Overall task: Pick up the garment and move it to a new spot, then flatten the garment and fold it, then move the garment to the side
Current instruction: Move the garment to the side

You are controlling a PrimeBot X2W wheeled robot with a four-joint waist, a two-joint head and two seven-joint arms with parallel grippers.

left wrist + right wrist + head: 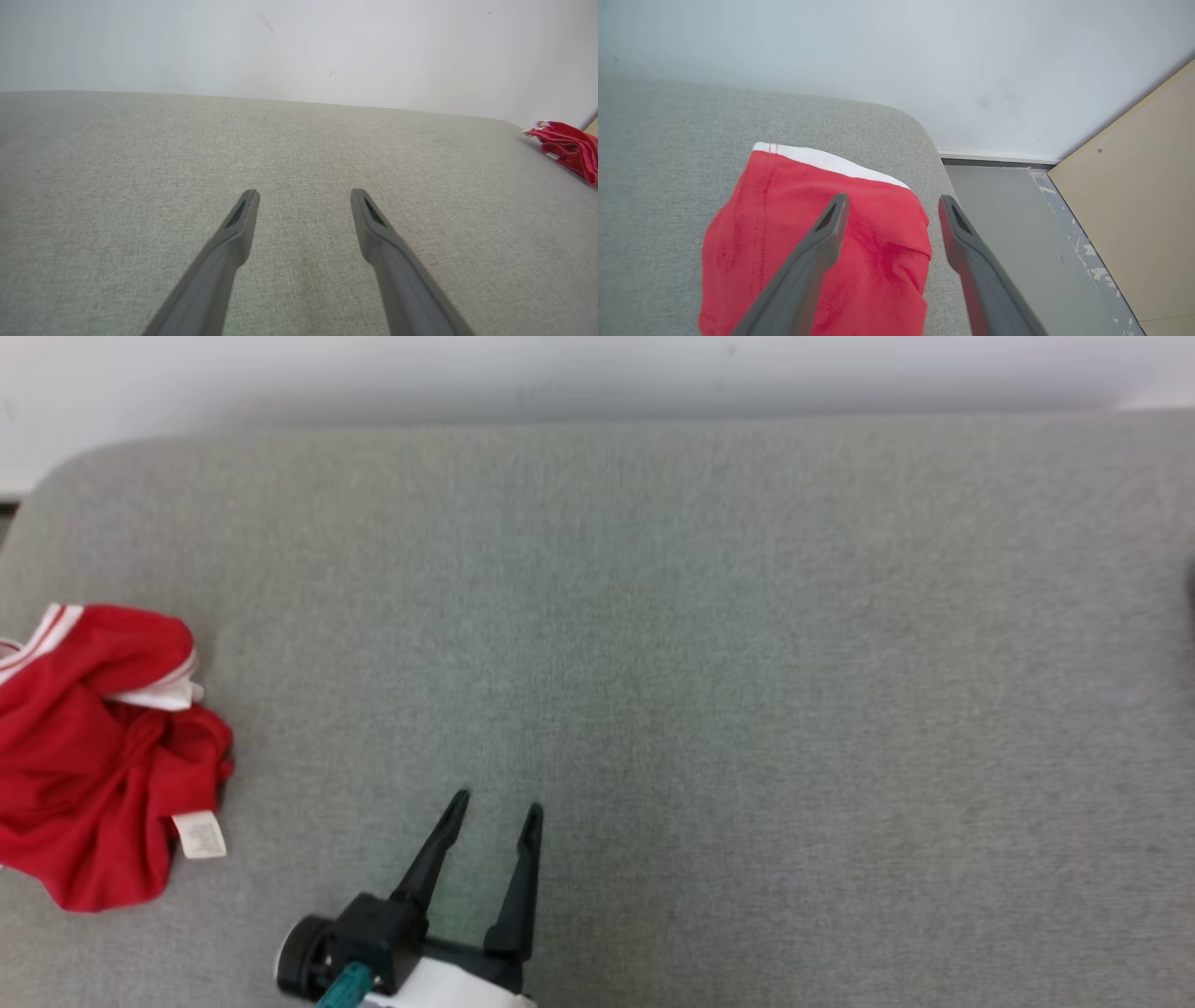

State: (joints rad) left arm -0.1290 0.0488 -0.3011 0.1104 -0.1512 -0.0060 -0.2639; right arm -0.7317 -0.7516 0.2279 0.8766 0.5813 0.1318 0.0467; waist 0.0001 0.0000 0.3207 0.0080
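Currently your crumpled red white-trimmed garment [93, 765] lies at nine o'clock on the grey upholstered bench [747, 663]; your right end effector [893, 199] hangs open above another red garment, and your left end effector [497, 803] is open at seven o'clock.

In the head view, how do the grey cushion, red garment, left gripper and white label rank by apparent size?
1. grey cushion
2. red garment, partly cut off by the frame
3. left gripper; it is nearer the camera, so this rank is unsure
4. white label
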